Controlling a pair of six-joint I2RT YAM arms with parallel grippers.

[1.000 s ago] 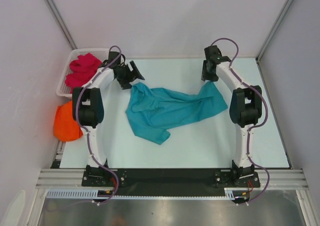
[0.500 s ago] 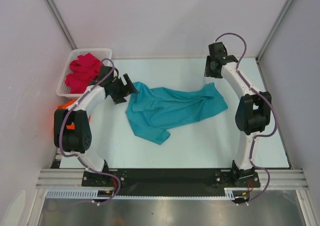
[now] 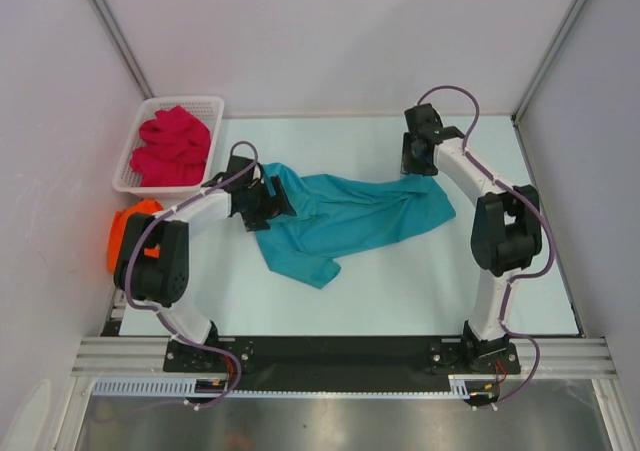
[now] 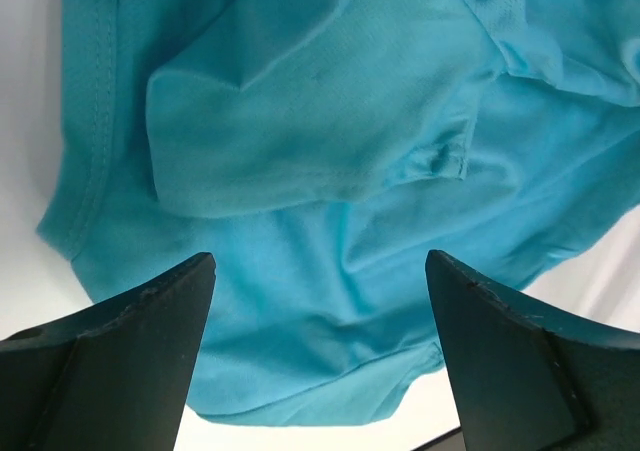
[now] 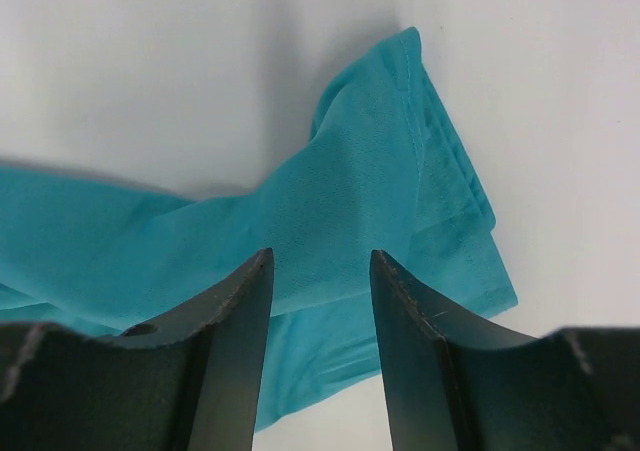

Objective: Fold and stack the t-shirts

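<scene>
Three t-shirts. A crumpled teal-blue cloth t-shirt (image 3: 340,216) lies mid-tabletop (image 3: 420,281), and a bright orange cloth t-shirt (image 3: 120,241) is bunched at the left edge. The left gripper (image 4: 318,261) is spread wide over the teal shirt's left end, empty. The right gripper (image 5: 321,256) is parted over its right corner, empty. At the far left, a crimson-pink cloth t-shirt (image 3: 172,143) sits in a white plastic lattice basket (image 3: 186,100).

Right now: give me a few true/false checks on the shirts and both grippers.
1. Teal shirt lies crumpled on the table. True.
2. Pink shirt lies on the table. False: it is in the basket.
3. Left gripper is open above the teal shirt. True.
4. Right gripper is shut on the teal shirt. False: open, holding nothing.
5. Orange shirt sits on the teal one. False: apart, at the far left.
</scene>
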